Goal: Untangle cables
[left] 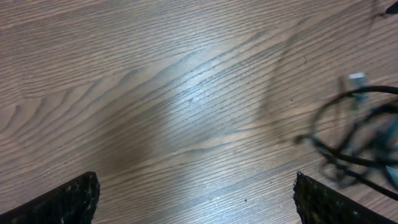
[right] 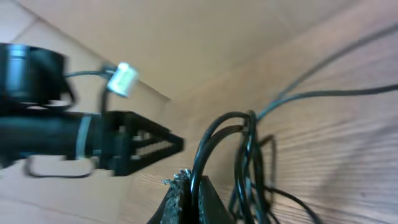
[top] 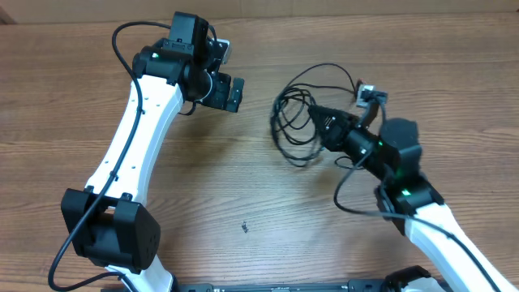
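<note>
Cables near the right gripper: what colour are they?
Black; the cables show best in the overhead view.

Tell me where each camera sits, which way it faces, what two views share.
Overhead: fixed above the table, looking straight down; both arms, left tool and right tool show.
Left wrist: on the left arm, facing down at the wood; open fingers in the bottom corners.
Right wrist: on the right arm, looking low across the table; shut tool pinching the cables.
Shared: all show the cables.

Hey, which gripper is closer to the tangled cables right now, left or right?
Right. The right gripper is shut on the cables, at the bundle's right edge. The left gripper is open, off to the bundle's left, touching no cable.
</note>
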{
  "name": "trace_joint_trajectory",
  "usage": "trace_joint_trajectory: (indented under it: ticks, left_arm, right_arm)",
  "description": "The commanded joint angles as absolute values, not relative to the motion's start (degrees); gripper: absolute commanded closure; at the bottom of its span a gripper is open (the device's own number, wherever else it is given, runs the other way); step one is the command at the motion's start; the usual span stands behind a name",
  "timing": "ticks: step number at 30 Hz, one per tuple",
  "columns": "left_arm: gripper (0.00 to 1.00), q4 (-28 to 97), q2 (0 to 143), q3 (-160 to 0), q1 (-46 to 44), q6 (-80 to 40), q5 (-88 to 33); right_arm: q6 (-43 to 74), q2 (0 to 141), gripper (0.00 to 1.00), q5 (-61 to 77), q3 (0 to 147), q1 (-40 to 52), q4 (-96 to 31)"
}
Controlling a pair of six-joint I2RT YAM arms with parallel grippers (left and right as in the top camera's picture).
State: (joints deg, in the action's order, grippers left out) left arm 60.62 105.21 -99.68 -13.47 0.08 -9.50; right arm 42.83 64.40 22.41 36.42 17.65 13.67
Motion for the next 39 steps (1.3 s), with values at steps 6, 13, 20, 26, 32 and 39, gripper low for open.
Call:
trace_joint_trajectory:
  ticks: [6, 13, 20, 26, 32, 39]
  left_arm:
    - [0.0, 60.6, 103.7, -99.9, -13.5, -0.4, -10.3]
    - [0.0, 60.6, 103.7, -99.9, -13.5, -0.4, -10.3]
    - [0.0, 59.9, 103.7, -99.9, -13.5, -0.4, -10.3]
    - [0.0, 56.9, 103.7, -99.9, -13.5, -0.4, -16.4]
    - [0.0, 62.2, 103.8, -99.8, -13.5, 14.4, -47.3]
    - [0.0, 64.9, 103.8, -99.8, -13.4, 22.5, -58.0]
  right_arm:
    - [41.3, 53.3, 0.96, 24.8, 37.1, 17.5, 13.2]
    - [41.3, 52.2, 0.96, 24.3, 37.1, 17.5, 14.4]
    - [41.5, 52.2, 0.96, 24.1, 37.1, 17.5, 11.8]
    - [41.5, 52.2, 0.96, 23.8, 37.1, 17.5, 11.6]
    - [43.2, 52.2, 0.96, 22.1, 37.1, 17.2, 12.9]
    - [52.6, 52.2, 0.96, 24.5, 37.1, 11.7, 15.9]
